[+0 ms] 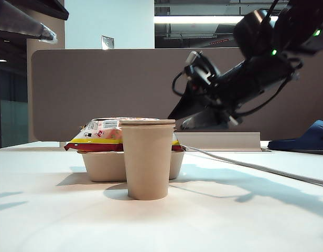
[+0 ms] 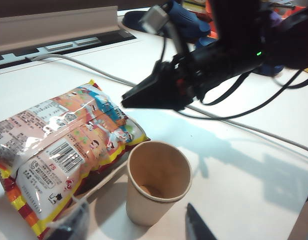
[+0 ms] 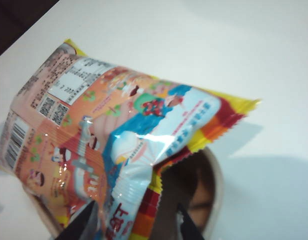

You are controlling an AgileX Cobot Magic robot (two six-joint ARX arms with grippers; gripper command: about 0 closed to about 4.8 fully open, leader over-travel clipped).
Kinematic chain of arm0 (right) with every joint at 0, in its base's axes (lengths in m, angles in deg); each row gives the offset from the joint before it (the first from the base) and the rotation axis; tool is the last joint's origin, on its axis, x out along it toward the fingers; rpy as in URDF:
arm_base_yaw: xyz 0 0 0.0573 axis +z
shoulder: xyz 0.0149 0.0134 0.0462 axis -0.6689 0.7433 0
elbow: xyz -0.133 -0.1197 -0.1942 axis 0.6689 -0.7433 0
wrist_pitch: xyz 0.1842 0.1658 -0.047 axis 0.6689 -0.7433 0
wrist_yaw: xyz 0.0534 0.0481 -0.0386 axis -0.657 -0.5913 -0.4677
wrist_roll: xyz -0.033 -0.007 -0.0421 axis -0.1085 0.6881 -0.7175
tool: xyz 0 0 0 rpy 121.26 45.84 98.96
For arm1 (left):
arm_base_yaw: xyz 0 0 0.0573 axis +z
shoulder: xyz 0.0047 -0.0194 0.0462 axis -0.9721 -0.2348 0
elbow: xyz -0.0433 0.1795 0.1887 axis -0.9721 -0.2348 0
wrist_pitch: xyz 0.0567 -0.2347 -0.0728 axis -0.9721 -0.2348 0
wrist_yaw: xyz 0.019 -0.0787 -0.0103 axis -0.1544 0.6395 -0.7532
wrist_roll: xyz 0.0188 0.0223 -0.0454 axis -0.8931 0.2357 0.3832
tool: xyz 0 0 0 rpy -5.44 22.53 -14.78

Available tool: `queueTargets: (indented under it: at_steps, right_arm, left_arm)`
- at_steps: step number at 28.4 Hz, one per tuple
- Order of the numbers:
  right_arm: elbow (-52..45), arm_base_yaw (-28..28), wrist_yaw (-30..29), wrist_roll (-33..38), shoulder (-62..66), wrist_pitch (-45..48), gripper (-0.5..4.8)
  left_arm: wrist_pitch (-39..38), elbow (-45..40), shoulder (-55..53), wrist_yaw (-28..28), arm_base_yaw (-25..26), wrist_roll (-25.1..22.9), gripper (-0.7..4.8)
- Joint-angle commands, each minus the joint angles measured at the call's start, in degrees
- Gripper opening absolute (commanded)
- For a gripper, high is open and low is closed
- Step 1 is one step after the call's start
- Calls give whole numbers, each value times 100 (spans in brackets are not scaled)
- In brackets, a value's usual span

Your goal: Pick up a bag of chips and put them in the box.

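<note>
Nearest the exterior camera stands a beige paper cup (image 1: 147, 159) on the white surface (image 1: 214, 215); the left wrist view looks down into its open mouth. Right behind it sits the box (image 1: 104, 165), low and beige, and the bag of chips (image 1: 101, 134) lies flat across the top of the box, its red and yellow edge hanging over the rim. In the left wrist view the bag (image 2: 59, 150) lies just beside the cup (image 2: 158, 182), white label panel and barcode facing up.

Above and to the right of the bag in the exterior view, the right gripper (image 1: 178, 114) hangs in the air, pointing down toward the bag and apart from it. In the right wrist view its dark fingertips (image 3: 186, 227) stand apart with nothing between them, above the bag's crimped end (image 3: 114, 145).

Only the two dark tips of the left gripper (image 2: 136, 227) show, at the edge of the left wrist view; its jaws are about half open and hold nothing. A white cable (image 1: 256, 167) runs across the surface to the right, and a blue object (image 1: 305, 137) lies beyond it.
</note>
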Motion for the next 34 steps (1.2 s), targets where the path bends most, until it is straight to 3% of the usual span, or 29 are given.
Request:
queueTargets:
  at_steps: [1, 7, 14, 22, 34]
  right_arm:
    - [24, -79, -2, -334, -361, -247, 194]
    - [26, -103, 575, -1025, -1453, -979, 193]
    - [24, -98, 1676, -1593, -3296, -2354, 193]
    - [-28, -2, 1711, -1596, -4590, -3790, 189]
    - [-645, 348, 1777, -1296, -5825, -4131, 178]
  left_arm:
    - [31, 4, 7, -13, 0, -33, 247]
    - [79, 4, 9, -15, 0, -31, 247]
    - [382, 7, 35, -15, 0, 120, 247]
    - [195, 9, 708, -9, 0, 264, 246]
    - [-927, 9, 2159, -13, 0, 267, 246]
